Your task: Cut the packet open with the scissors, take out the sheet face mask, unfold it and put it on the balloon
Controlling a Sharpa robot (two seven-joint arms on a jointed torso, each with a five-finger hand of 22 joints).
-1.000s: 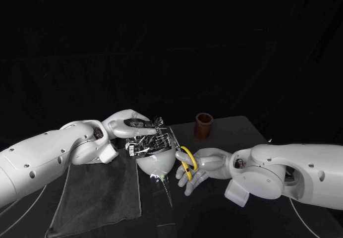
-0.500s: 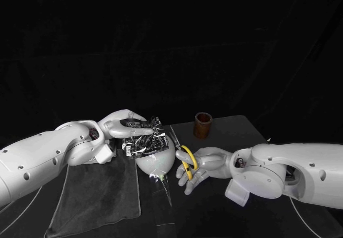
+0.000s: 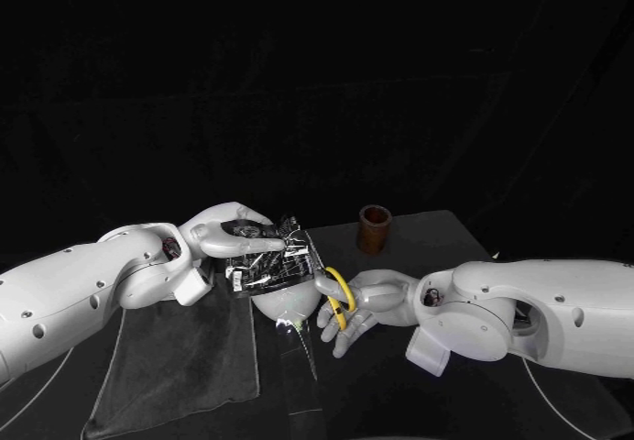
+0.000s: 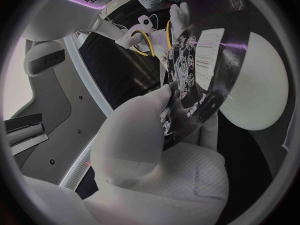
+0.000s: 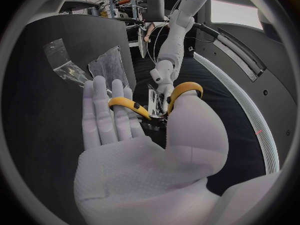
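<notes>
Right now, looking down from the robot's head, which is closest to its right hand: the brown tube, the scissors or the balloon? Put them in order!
1. scissors, held in the right hand itself.
2. balloon, just beside its fingers.
3. brown tube, standing farther back.

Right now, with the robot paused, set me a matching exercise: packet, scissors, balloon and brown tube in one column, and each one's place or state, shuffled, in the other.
Things:
1. packet
2. scissors
3. balloon
4. brown tube

Places or states:
A. stands upright, apart, touched by nothing
B. pale and round, just under the packet in the head view
C. gripped by the left robot hand
D. yellow loops on the right robot hand's fingers

Pairs: 1-C, 2-D, 3-B, 4-A.
</notes>
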